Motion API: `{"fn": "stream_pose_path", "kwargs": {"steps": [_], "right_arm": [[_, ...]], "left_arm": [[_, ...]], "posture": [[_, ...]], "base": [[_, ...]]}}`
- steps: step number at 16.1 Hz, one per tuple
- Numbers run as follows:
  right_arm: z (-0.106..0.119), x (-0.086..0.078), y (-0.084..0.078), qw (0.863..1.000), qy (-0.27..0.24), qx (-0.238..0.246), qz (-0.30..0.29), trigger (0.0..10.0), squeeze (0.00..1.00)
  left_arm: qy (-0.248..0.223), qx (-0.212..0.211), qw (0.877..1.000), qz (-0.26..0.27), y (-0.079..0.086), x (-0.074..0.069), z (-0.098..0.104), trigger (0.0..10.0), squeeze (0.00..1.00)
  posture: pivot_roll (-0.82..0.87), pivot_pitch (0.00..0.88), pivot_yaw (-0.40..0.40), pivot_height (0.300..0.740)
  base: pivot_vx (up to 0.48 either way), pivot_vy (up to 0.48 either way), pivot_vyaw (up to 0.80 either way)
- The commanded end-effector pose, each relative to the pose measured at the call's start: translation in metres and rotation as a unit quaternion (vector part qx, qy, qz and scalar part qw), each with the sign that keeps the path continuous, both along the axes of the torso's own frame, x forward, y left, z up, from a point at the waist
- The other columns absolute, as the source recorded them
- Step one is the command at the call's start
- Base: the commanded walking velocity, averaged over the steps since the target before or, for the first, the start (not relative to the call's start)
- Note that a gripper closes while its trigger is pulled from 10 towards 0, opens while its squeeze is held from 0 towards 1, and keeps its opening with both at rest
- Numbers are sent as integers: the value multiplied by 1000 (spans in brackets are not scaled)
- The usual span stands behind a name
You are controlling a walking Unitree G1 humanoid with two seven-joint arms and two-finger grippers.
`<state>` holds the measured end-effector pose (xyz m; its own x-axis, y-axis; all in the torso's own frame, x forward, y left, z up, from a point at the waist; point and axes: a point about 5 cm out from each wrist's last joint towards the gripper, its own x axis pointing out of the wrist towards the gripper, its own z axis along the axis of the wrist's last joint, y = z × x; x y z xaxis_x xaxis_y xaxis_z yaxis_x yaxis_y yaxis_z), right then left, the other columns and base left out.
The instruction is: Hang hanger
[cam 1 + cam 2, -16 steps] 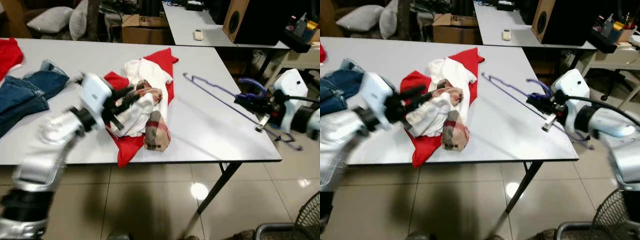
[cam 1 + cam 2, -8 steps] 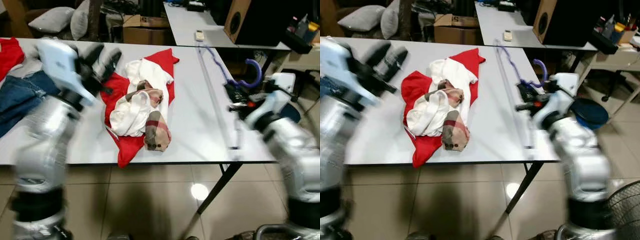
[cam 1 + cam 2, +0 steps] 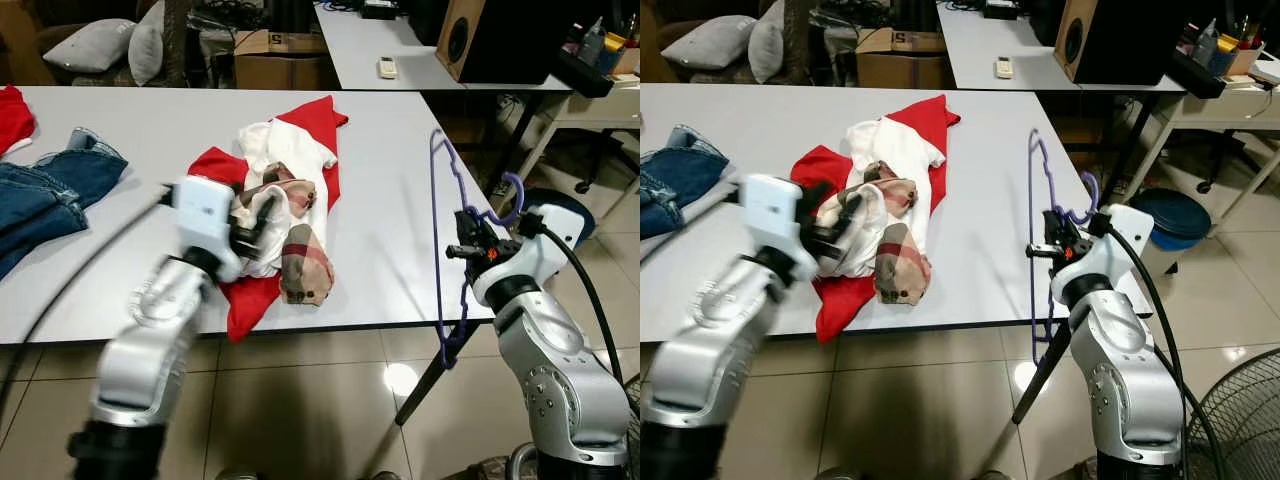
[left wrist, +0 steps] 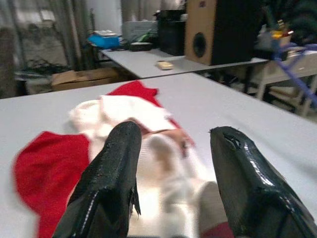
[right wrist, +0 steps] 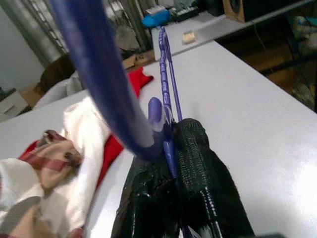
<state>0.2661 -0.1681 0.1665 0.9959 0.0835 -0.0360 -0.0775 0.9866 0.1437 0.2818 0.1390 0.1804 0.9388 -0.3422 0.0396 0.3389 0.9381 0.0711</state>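
A purple hanger (image 3: pixel 440 250) is held by the right gripper (image 3: pixel 470 250) over the right end of the white table (image 3: pixel 390 230), clear of the tabletop and turned so that its plane stands roughly upright, one end reaching up above the table surface and the other hanging down below the table edge. The hook (image 3: pixel 508 195) is seen curling up just behind the gripper. In the right wrist view the jaws are closed on the hanger (image 5: pixel 166 119) near the neck, where the hook meets the shoulders. The hanger is judged to be thin, light and fairly stiff, probably coated wire or slim plastic, with a smooth surface that could pivot or slip in a narrow pinch. Because it is long and is gripped near one point, swing of the free ends is likely with any quick arm motion. The neck is judged the best place to hold it, since the hook is left free for a rail; no rail is visible in these pictures. The left gripper (image 3: pixel 255 215) hovers over a heap of red and white clothes (image 3: pixel 285 200) with a checked piece in the middle of the table, its jaws open and nothing between them, as the left wrist view shows. Blue jeans (image 3: pixel 45 190) lie at the table's left side, well apart from the hanger.
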Motion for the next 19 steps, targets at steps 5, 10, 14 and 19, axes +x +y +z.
{"fn": "stream_pose_path", "kwargs": {"steps": [5,10,14,19], "right_arm": [[11,4,18,998,-35,-24,38,10000,0],[7,0,22,998,-26,-13,50,10000,0],[6,0,22,998,-17,-1,64,10000,0],[5,0,21,998,-13,4,59,10000,0]], "left_arm": [[-2,2,999,45,16,-1,1,10000,0],[3,2,999,45,14,-1,0,10000,0],[9,0,999,45,13,-3,-3,10000,0],[13,13,999,36,10,-2,-4,10000,0]], "posture": [[12,0,-50,740],[6,0,-36,740],[6,0,-45,740],[-3,0,-44,740]], "base": [[0,315,0],[0,433,0],[0,418,0],[0,426,0]]}}
